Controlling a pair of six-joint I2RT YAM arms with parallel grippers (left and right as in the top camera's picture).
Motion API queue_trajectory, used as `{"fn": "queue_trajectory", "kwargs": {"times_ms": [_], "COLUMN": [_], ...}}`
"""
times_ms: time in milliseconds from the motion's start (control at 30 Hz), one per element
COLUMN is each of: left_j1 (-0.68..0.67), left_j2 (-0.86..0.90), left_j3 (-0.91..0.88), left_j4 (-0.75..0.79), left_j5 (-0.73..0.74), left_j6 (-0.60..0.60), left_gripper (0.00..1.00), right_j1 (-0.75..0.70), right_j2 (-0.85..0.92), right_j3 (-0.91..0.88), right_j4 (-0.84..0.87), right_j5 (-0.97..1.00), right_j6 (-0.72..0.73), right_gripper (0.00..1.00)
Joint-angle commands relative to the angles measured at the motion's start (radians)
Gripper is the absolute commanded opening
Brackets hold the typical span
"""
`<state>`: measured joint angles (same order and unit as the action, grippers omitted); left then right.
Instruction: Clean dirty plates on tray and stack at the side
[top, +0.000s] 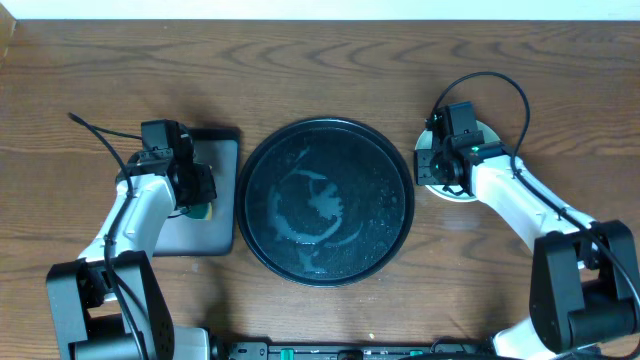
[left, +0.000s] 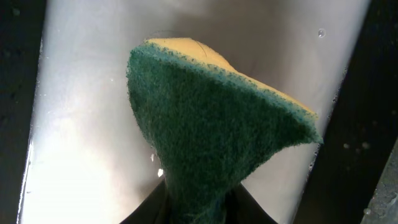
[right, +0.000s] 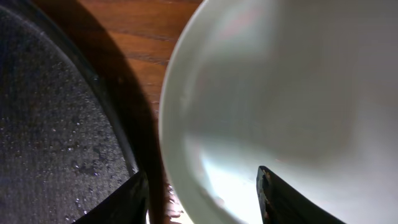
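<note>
Green sponge (left: 211, 124) is pinched in the left gripper (left: 199, 208), at nine o'clock of the black tray (top: 300, 235). A pale plate (right: 280, 93) lies at three o'clock, its rim between the parted jaws of the right gripper (right: 200, 177).

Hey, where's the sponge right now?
Overhead view, table's left side: the sponge is pinched in the left gripper over the grey rectangular tray, beside the round black tray.

The worktop (top: 320, 60) was grained brown wood. The black tray (top: 385, 165) looked glossy, wet-streaked. The sponge (left: 211, 137) had a rough green fibrous face. The plate (right: 292, 93) was smooth, shiny plastic.
</note>
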<state>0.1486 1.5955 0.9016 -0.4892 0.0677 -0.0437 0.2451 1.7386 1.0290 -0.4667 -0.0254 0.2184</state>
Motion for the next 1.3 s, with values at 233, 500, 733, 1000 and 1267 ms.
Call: {"fn": "queue_trajectory", "kwargs": {"times_ms": [233,500,733,1000,1267], "left_j1": [-0.002,-0.002,-0.002,-0.002,-0.002], "left_j2": [0.004,0.004,0.004,0.004,0.004], "left_j3": [-0.011,-0.012,-0.012,-0.012,-0.011], "left_j4": [0.002,0.002,0.002,-0.002,-0.001], "left_j5": [-0.016,-0.016,-0.016,-0.016,-0.016], "left_j6": [0.012,0.012,0.012,0.009,0.009], "left_gripper": [0.25,0.25,0.25,0.25,0.25], "right_j1": [-0.003,-0.009,-0.009,-0.009,-0.008], "right_j2": [0.031,-0.039,-0.103,-0.084,-0.084], "right_j3": [-0.003,0.024,0.017,-0.087,-0.161], "right_j4": [0.021,-0.103,-0.278,-0.148,-0.045], "right_j5": [-0.111,-0.106,0.007,0.010,0.018], "right_j6": [-0.011,-0.163,-0.320,-0.507,-0.530], "right_gripper": [0.28,0.41,0.45,0.44,0.31]}}
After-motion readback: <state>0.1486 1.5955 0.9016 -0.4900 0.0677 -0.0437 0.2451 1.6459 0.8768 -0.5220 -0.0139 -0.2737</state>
